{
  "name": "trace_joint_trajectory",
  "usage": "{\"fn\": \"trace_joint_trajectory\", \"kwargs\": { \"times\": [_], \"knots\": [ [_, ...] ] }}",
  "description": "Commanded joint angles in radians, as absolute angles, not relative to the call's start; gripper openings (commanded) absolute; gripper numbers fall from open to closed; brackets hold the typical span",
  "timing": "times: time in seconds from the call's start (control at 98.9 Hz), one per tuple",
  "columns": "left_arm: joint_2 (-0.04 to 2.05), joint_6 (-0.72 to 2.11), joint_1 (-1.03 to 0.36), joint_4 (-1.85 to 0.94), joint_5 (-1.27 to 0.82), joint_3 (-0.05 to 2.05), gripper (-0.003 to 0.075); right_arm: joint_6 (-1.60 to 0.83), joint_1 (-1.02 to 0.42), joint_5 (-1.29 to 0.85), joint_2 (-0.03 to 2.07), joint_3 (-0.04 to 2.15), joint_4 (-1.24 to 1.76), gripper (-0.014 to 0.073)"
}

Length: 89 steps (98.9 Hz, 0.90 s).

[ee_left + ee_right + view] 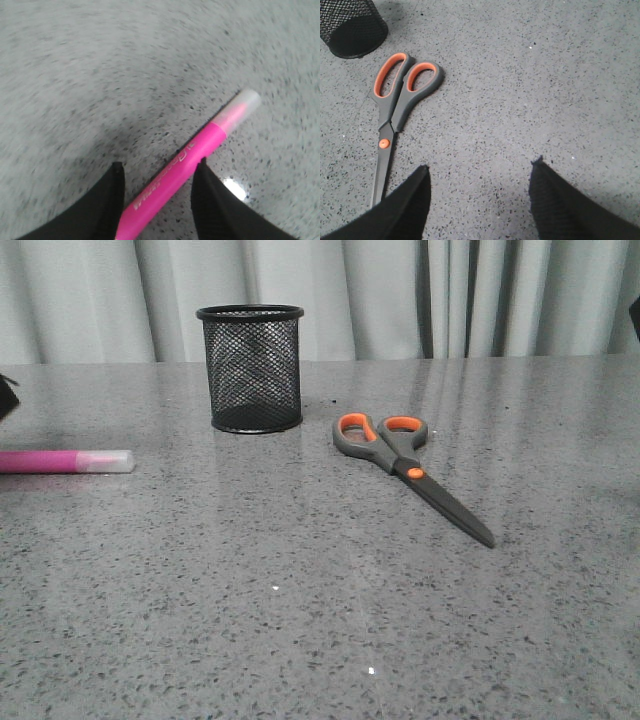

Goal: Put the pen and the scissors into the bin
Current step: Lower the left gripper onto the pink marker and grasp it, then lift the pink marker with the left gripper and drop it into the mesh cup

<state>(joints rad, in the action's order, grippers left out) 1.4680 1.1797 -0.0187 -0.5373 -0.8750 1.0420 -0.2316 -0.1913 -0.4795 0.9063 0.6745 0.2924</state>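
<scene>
Front camera sits low, facing the curtain across the table; both wrist cameras look down close, the right sharing the scissors.

Pink pen and closed scissors lie flat beside upright bin.

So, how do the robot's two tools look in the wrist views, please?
Little shows. The left tool has two plain matte black fingers tapering to blunt tips. The right tool has similar black fingers with a finely textured surface. No cables, markings or arm links are visible.
</scene>
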Motion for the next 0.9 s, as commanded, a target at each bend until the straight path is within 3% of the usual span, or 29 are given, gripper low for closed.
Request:
{"fn": "trace_joint_trajectory", "kwargs": {
  "times": [0.0,0.404,0.647,0.738,0.849,0.889],
  "knots": [
    [1.504,1.328,-0.025,-0.580,-0.945,1.122,0.0293,-0.245,-0.186,-0.412,0.902,0.708,0.284,0.0391],
    [1.641,1.626,-0.050,-0.611,-1.024,1.196,0.0293,-0.245,-0.186,-0.412,0.902,0.708,0.284,0.0391],
    [1.659,1.642,-0.066,-0.586,-1.002,1.196,0.0288,-0.245,-0.186,-0.412,0.902,0.708,0.282,0.0391],
    [1.662,1.617,-0.066,-0.584,-1.015,1.196,0.0202,-0.245,-0.186,-0.412,0.902,0.708,0.282,0.0391],
    [1.662,1.587,-0.066,-0.584,-1.043,1.204,-0.0009,-0.245,-0.186,-0.412,0.902,0.708,0.282,0.0391],
    [1.662,1.585,-0.066,-0.588,-1.069,1.214,-0.0018,-0.245,-0.186,-0.414,0.902,0.708,0.282,0.0391]
  ]
}}
